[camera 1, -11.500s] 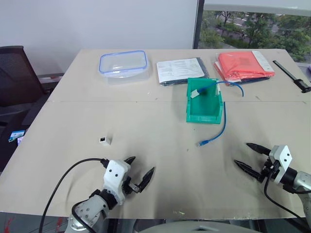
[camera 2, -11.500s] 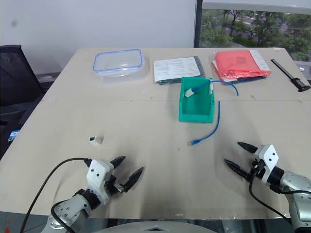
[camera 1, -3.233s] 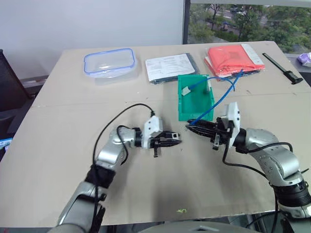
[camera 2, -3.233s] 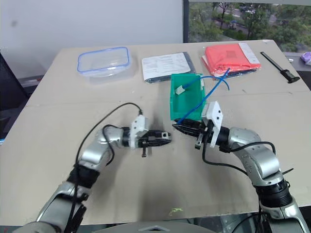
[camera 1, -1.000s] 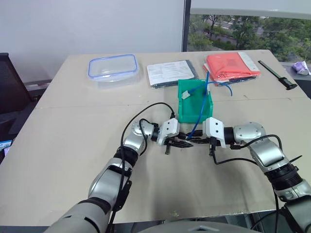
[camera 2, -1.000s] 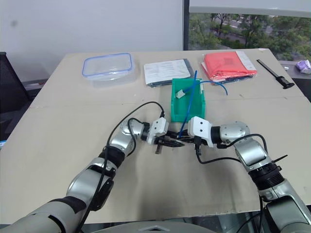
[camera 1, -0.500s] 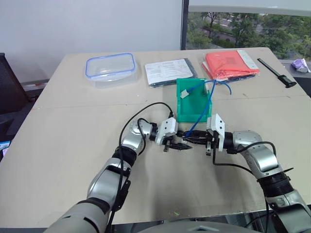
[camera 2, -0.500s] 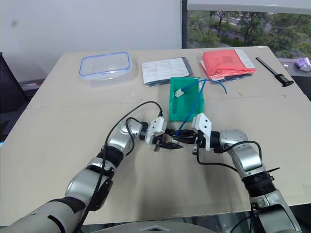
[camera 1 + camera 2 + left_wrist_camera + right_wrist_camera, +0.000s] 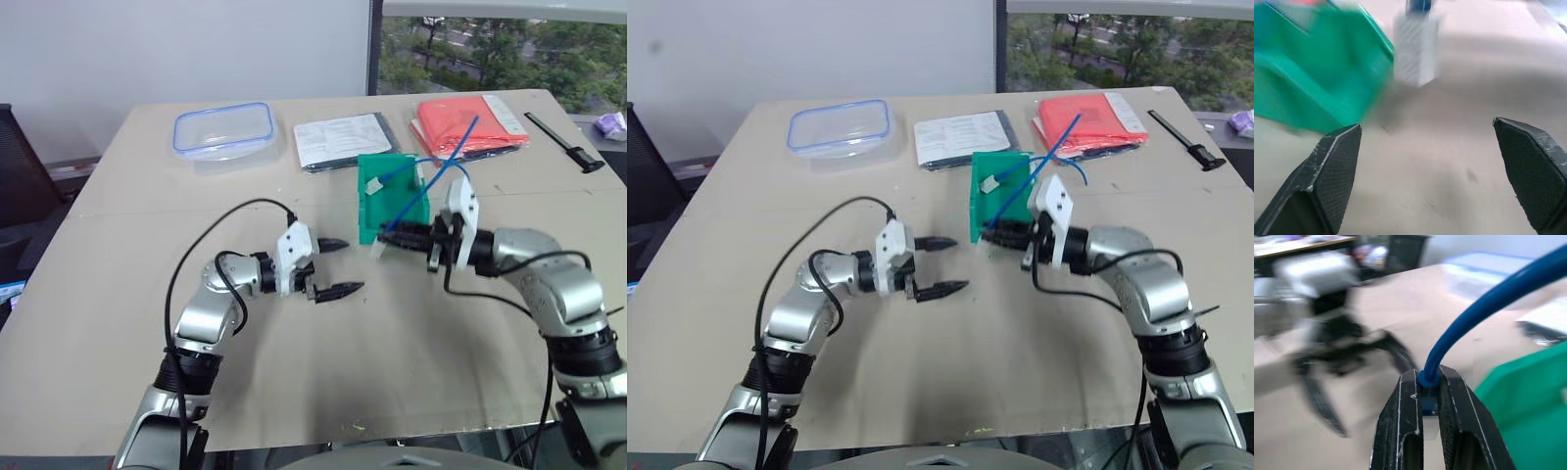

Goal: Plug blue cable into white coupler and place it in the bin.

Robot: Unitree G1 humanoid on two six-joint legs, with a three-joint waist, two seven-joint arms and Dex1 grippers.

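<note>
The left gripper (image 9: 333,265) had been spread wide, releasing the coupler (image 9: 377,249). The coupler hung plugged on the cable (image 9: 446,157), pinched by the right gripper (image 9: 390,235) before the bin (image 9: 396,202). Placement remained.

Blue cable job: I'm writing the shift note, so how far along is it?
Plugging looks done: the white coupler hangs on the blue cable tip. In hand: the right pincer is shut on the cable just behind the plug, lifted beside the bin; the left pincer is open and apart from the coupler. Left: drop the joined pair into the bin.
</note>
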